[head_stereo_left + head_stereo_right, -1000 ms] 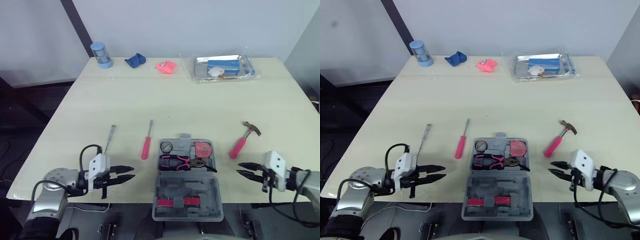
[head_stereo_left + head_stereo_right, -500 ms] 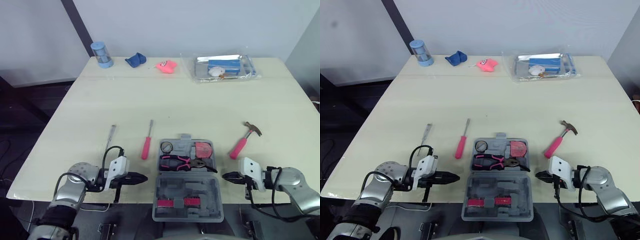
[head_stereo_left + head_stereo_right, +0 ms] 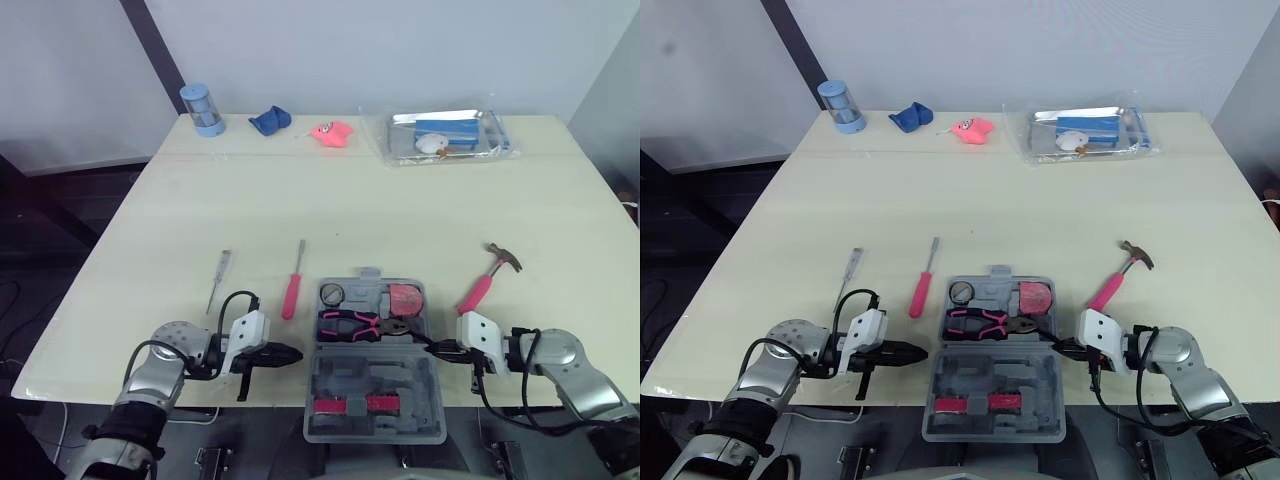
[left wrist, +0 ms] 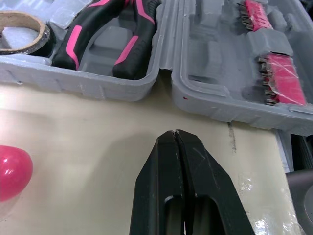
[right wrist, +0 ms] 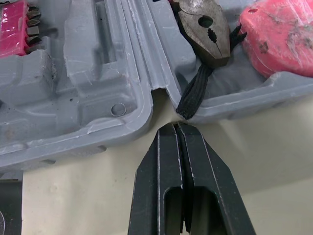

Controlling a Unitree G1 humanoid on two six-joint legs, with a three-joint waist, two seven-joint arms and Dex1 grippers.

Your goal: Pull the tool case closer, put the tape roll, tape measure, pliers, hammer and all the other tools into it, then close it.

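Here, pressed-together left claw (image 3: 296, 352) and right claw (image 3: 436, 348) flank tool case (image 3: 376, 386) on cream table (image 3: 350, 200)

The left arm (image 3: 158, 368) and right arm (image 3: 572, 362) are rounded silver-grey metal, each with a white boxy wrist block (image 3: 249, 328). Black cables (image 3: 238, 293) loop over them. The fingers (image 4: 198, 171) are tapered, glossy black.

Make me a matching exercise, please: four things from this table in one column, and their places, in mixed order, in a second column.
1. pliers
2. hammer
3. pink screwdriver
4. blue container

A. on the table, right of the tool case
B. inside the open tool case
C. at the far left corner of the table
D. on the table, just left of the tool case

Pairs: 1-B, 2-A, 3-D, 4-C.
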